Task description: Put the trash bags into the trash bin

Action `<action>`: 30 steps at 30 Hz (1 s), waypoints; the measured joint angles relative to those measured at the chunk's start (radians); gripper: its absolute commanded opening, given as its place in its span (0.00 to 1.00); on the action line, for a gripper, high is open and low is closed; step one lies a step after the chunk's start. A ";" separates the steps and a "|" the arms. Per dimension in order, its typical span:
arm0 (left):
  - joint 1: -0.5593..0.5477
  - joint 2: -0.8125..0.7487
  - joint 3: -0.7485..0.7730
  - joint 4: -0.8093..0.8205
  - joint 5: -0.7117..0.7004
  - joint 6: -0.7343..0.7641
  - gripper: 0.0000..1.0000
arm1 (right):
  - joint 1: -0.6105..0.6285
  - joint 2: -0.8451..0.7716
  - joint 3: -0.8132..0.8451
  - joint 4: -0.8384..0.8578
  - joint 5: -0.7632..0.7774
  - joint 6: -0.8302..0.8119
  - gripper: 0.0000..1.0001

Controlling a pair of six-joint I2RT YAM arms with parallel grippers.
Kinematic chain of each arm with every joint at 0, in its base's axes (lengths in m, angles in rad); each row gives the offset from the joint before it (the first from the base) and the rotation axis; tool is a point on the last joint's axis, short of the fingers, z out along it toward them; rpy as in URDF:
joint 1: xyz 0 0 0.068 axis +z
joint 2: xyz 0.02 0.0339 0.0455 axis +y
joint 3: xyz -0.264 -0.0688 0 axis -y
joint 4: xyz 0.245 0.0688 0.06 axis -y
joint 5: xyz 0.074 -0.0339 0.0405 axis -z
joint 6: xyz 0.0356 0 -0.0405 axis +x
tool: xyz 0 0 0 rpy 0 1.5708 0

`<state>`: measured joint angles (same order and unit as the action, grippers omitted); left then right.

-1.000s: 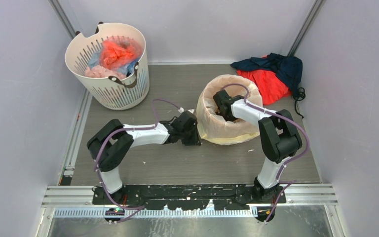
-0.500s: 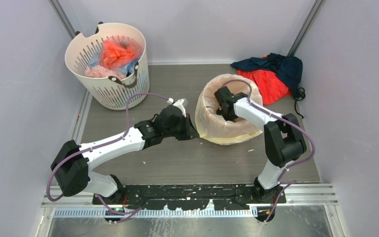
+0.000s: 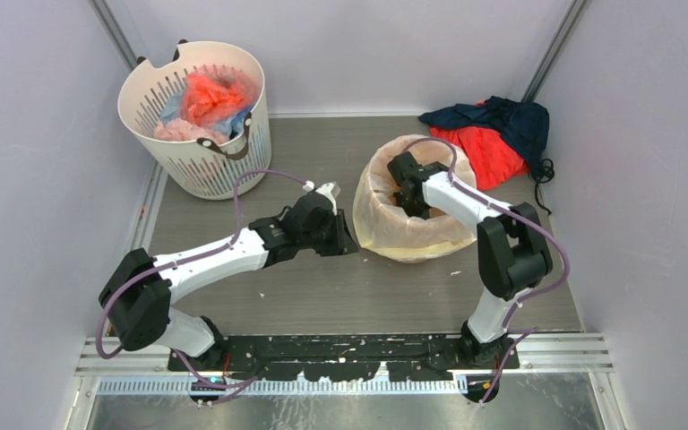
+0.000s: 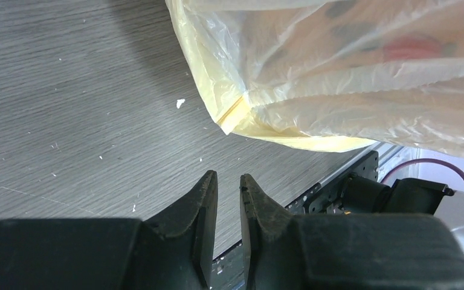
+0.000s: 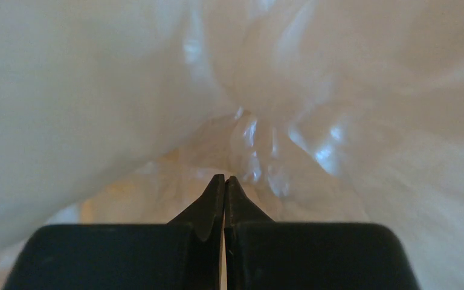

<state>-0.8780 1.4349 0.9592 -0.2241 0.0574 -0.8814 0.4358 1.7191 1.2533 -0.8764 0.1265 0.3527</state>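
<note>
Pale-yellow film of the trash bag [image 3: 430, 235] cloaks the trash bin [image 3: 378, 219] inside and out. From above, we see the right gripper [image 3: 409, 202] dipping into the bin's mouth and the left gripper [image 3: 348, 244] hovering just beside the bin's left wall. At the left wrist, its fingers [image 4: 202, 205] sit a sliver apart, empty, short of the bin. At the right wrist, the jaws are pressed together inside the bin; whether they pinch film, we cannot tell.

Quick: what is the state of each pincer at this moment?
Left pincer: barely open, a narrow slit, holding nothing.
Right pincer: closed, inside the pale-yellow trash bag; no film seen between its tips.
</note>
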 measured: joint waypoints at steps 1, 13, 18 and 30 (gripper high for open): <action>0.002 0.000 0.000 0.000 0.000 0.000 0.22 | -0.001 0.016 -0.006 0.007 0.005 -0.001 0.03; 0.003 -0.004 0.000 -0.004 0.000 0.000 0.22 | -0.006 0.106 -0.076 0.047 -0.015 -0.009 0.02; -0.002 -0.033 0.000 0.002 0.015 -0.016 0.42 | -0.007 0.102 -0.080 0.050 -0.018 -0.007 0.01; -0.103 0.080 0.102 0.146 -0.005 -0.118 0.61 | -0.007 0.101 -0.079 0.050 -0.027 -0.002 0.01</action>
<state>-0.9806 1.5150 1.0611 -0.0776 0.0525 -0.9993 0.4286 1.8206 1.1740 -0.8261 0.0998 0.3511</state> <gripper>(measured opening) 0.605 0.045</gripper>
